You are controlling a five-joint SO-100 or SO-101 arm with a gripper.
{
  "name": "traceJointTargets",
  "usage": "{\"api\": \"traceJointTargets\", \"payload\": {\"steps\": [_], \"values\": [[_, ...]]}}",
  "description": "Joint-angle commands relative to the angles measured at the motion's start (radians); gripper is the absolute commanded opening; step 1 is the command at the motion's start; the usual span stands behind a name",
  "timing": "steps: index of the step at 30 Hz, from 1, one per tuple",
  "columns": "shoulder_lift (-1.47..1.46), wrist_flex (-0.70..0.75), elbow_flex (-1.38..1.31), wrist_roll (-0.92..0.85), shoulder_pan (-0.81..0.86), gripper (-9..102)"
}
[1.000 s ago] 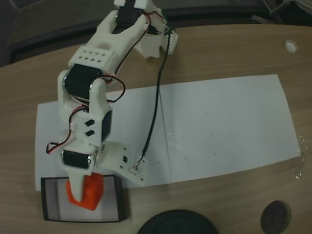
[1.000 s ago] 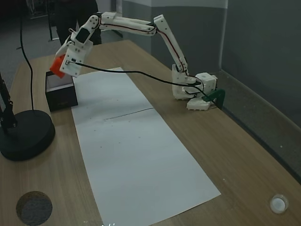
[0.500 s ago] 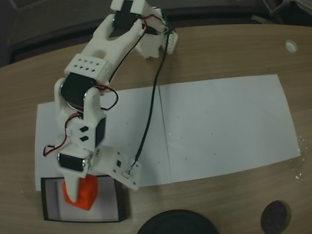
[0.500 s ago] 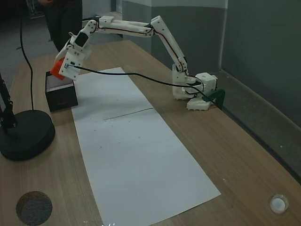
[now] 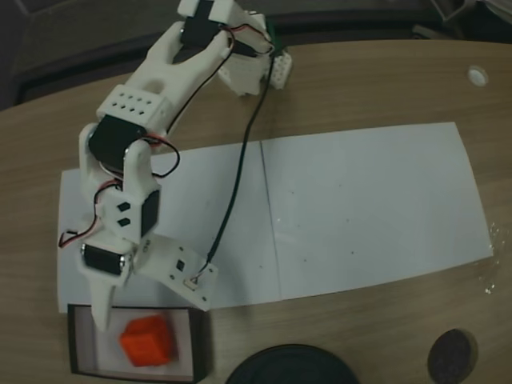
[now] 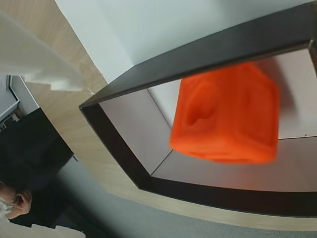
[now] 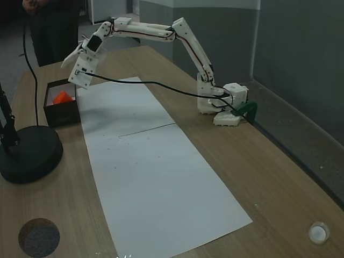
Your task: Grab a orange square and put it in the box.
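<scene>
Orange square (image 5: 147,340) logged inside the box (image 5: 78,310), resting on the pale floor, clear of the walls, right of centre as seen in a fixed view from above. Gripper (image 5: 132,308) recorded above the box's far rim, spread wide and holding nothing: one tapered finger (image 5: 101,304) over the left part of the box, the flat one angled off to the right over the white paper (image 5: 360,200).

Step judged: release made, placing all but finished. Next move, by estimate: lift straight up and draw back toward the base, keeping the fingers off the thin black wall to avoid nudging the box.

Noted in the wrist view: square (image 6: 225,114) blurred, one face with a round moulded mark, black wall (image 6: 148,82) and pale floor close up. Noted in the side fixed view: arm stretched long over the table, square (image 7: 63,97) a mere orange spot inside the box (image 7: 62,115), black round stand (image 7: 29,153) near it, a person standing beyond the table.
</scene>
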Motion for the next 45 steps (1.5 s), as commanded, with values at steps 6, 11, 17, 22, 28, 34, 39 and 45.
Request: {"api": "traceJointTargets", "payload": {"steps": [6,11,17,22,28,34,39,45], "values": [[0.149,0.186,-0.123,0.011,-0.008,0],[0.327,0.428,-0.13,0.071,-0.054,0],[0.515,0.675,-0.126,0.072,-0.107,0],[0.67,0.69,-0.005,0.138,-0.1,0],[0.989,0.687,0.264,0.141,-0.199,0],[1.384,0.623,0.575,0.14,-0.341,0],[1.744,0.462,0.936,0.132,-0.39,0],[2.094,0.368,1.281,0.141,-0.431,0]]}}
